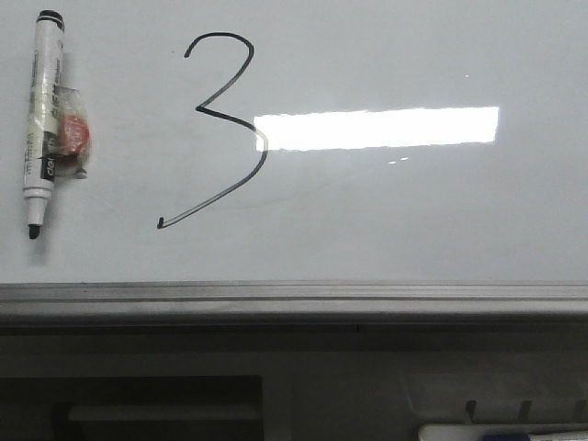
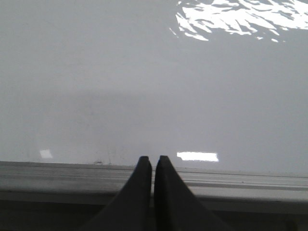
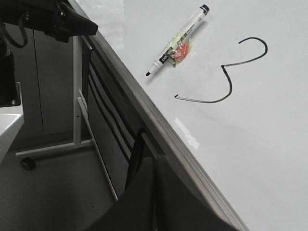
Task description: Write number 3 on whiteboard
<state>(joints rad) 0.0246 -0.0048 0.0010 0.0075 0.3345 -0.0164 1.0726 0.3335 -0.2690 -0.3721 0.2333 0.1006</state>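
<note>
The whiteboard (image 1: 413, 211) fills the front view, glossy, with a grey frame edge (image 1: 294, 292) along its near side. The number 3 (image 1: 198, 108) is drawn on it in thin black line, tall and slanted, left of the middle. A white marker pen (image 1: 41, 119) with a red taped lump lies on the board to the left of the 3, uncapped tip toward the frame. The right wrist view shows the whiteboard (image 3: 269, 134), the 3 (image 3: 223, 66) and the pen (image 3: 178, 43). My left gripper (image 2: 153, 160) is shut and empty over the board's frame. My right gripper (image 3: 149, 144) is shut and empty beside the board's edge.
A dark grey tray (image 1: 165, 404) runs below the frame, with a white object (image 1: 496, 432) at its right end. In the right wrist view a white stand leg with a caster (image 3: 27, 163) stands on the floor, and a dark arm part (image 3: 62, 19) hangs at the board's far corner.
</note>
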